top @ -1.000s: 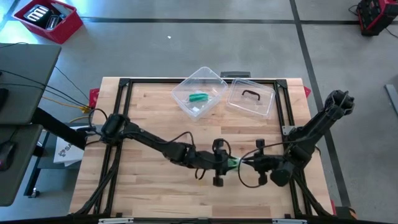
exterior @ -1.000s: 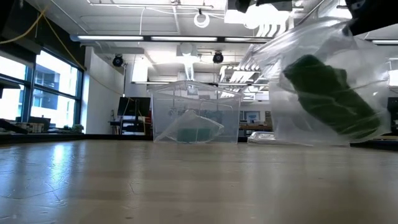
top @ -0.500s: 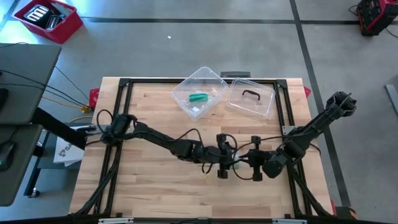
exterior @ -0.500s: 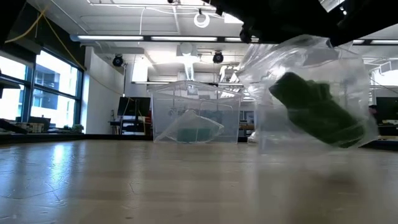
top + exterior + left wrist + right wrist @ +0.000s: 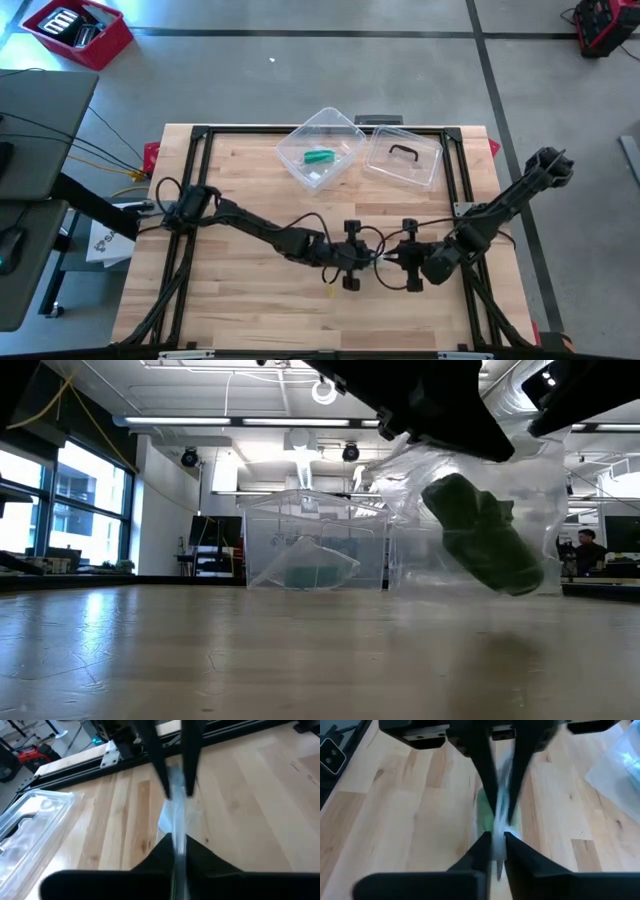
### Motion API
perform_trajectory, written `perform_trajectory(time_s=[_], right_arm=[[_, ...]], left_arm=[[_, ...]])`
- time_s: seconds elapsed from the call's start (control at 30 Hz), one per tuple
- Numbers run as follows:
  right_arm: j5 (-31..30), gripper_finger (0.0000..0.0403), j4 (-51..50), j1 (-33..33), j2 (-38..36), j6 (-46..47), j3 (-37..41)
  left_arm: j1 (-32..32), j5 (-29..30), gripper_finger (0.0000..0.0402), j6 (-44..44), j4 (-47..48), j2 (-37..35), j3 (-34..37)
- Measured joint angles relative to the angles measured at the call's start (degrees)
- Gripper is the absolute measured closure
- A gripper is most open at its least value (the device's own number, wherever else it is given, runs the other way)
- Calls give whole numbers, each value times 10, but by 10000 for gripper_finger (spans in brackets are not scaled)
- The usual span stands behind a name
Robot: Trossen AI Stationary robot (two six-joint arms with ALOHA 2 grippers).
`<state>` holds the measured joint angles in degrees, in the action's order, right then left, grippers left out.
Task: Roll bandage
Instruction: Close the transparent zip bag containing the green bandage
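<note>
Above the desk (image 5: pixel 240 300), near its centre toward 5 o'clock: one clear plastic bag (image 5: pixel 470 510), held off the wood, containing one dark green bandage roll (image 5: pixel 478 535) lying tilted inside. Left gripper (image 5: pixel 358 256) pinches the bag's edge from 9 o'clock, jaws pressed onto the film; right gripper (image 5: pixel 388 259) pinches it from 3 o'clock, jaws likewise pressed onto it, the two nearly touching.

At 12 o'clock on the desk: one clear tub (image 5: pixel 320 148), open, holding a second green roll (image 5: pixel 319 157) in its own clear wrapper. Just beside it toward 1 o'clock: the tub's lid (image 5: pixel 402 157), flat, dark handle up.

Hard to make out: from above the arms cover the bag almost wholly. The bag's top edge is cut off behind the arms in the low view.

Change from a second ago: the grippers have drawn closer together, and the bag has shifted toward 9 o'clock, the roll now hanging steeper.
</note>
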<state>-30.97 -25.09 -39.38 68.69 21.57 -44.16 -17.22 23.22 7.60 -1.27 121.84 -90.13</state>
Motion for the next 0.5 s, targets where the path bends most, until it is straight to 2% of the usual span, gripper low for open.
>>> perform_trajectory(time_s=[0.1, 0.27, 0.37, 0.5], right_arm=[[-1, 323, -12, 0, -21, -4, 0], [11, 251, -56, -3, -63, 43, 0], [-9, 249, -66, -22, -56, 48, 0], [-17, 294, -19, -42, -25, 14, 0]], left_arm=[[-6, 10, 393, -12, 5, 0, 0], [-13, 14, 400, -37, 17, 0, 0], [-13, 14, 400, -45, 15, -1, 0], [-12, 15, 401, -46, 14, -1, 0]])
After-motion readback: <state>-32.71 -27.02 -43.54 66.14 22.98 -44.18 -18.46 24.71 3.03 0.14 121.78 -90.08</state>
